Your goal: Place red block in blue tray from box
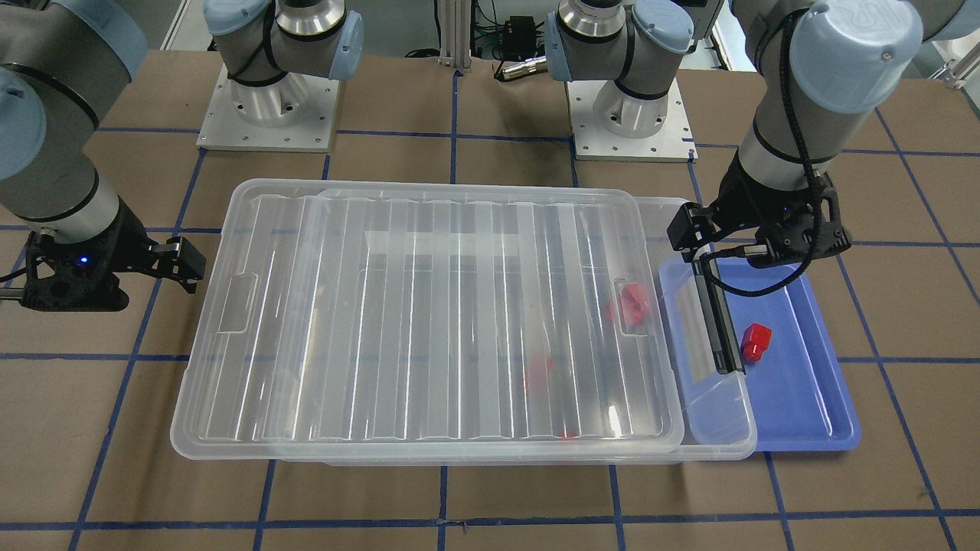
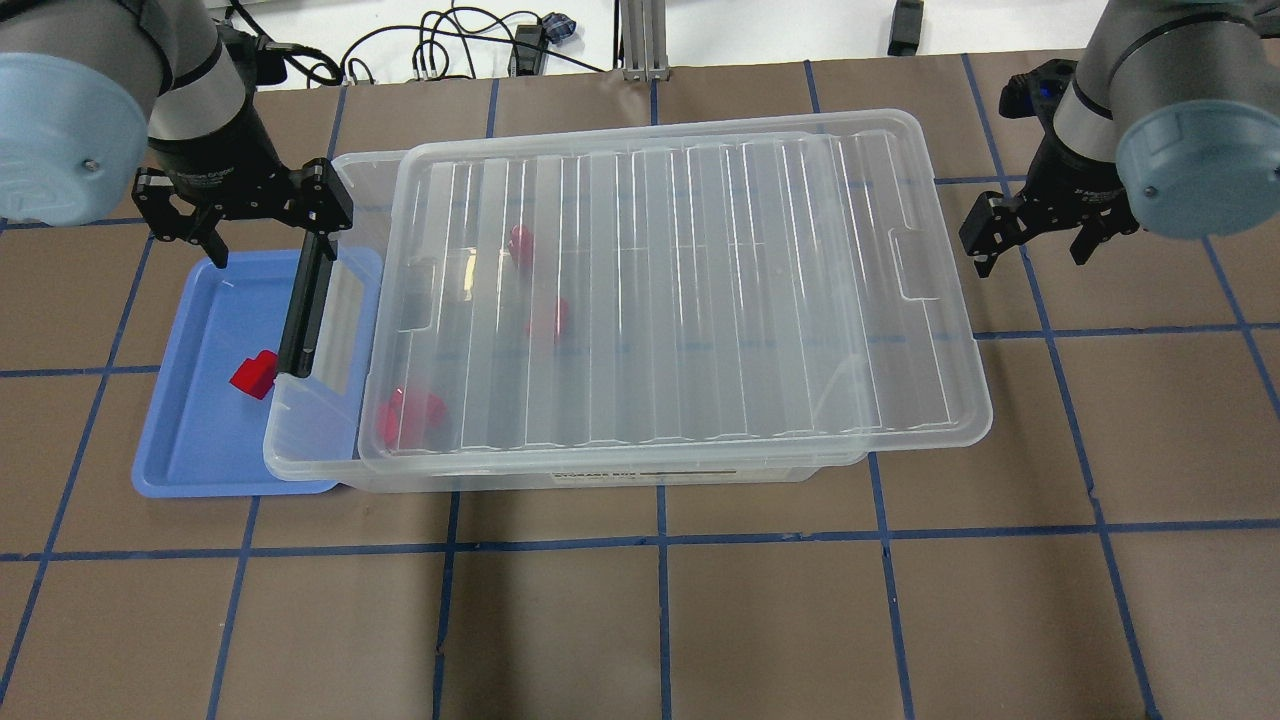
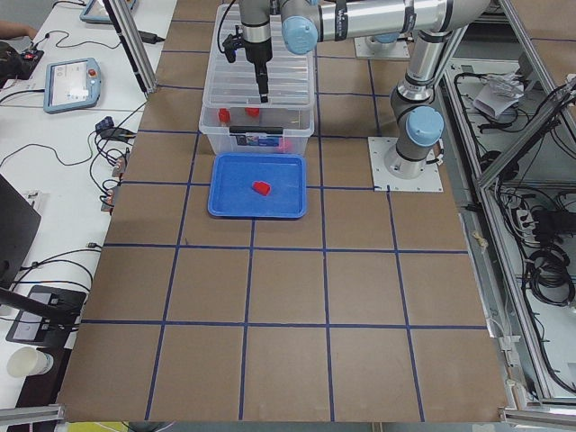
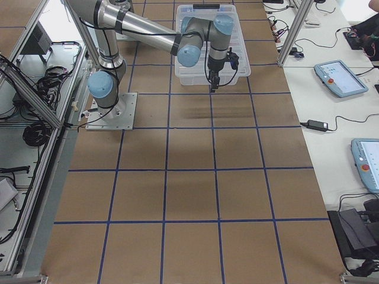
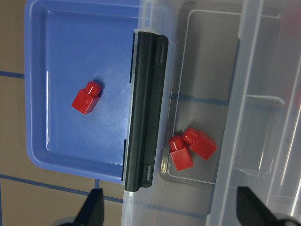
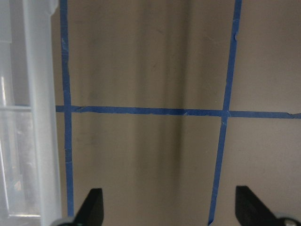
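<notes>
The block [image 2: 253,375] lies in the tray [image 2: 190,440] — looks done. Both the left tool [image 2: 272,238] and right tool [image 2: 1032,255] have fingers apart, empty — next, push the lid back over the box with the right tool.

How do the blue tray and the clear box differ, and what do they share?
The blue tray is opaque and small; the box is see-through and far larger. The tray lies open on top; the box carries a ribbed lid, slid partly aside. The tray holds one red block; the box holds several. Both are rectangular plastic containers on the table.
</notes>
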You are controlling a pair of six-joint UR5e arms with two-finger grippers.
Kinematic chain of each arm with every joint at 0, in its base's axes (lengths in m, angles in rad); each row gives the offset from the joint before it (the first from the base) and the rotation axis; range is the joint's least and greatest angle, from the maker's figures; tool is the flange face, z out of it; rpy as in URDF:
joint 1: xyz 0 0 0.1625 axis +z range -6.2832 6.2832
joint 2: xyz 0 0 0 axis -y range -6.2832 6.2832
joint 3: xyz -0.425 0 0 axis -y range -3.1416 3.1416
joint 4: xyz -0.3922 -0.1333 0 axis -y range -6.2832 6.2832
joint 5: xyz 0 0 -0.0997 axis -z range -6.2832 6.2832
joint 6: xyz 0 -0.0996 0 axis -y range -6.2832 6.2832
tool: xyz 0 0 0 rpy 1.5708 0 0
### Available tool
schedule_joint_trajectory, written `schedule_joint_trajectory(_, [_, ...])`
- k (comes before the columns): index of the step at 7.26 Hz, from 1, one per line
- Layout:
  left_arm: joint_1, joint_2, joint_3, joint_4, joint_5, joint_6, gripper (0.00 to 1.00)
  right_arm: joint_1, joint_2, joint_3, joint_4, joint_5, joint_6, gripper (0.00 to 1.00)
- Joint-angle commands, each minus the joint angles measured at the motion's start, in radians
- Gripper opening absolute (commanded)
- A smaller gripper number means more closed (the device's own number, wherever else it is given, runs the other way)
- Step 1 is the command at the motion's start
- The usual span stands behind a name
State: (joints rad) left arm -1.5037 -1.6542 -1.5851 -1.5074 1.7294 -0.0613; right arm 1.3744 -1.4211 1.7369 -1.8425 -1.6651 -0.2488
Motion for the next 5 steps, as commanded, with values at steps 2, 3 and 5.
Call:
schedule_joint_trajectory(2, [-0.107, 0.031, 0.011, -0.013, 0.073, -0.037, 1.00, 0.009, 0.001, 0.010, 0.002, 0.080, 0.006, 1.00])
schedule_joint_trajectory(3, [-0.108, 0.046, 0.013, -0.019, 0.053, -0.040, 1.00, 0.035, 0.004, 0.009, -0.003, 0.080, 0.012, 1.00])
schedule_joint_trajectory(5, [-0.096, 0.065, 0.023, -0.002, -0.067, -0.026, 1.00, 0.098, 0.007, -0.002, -0.010, 0.080, 0.074, 1.00])
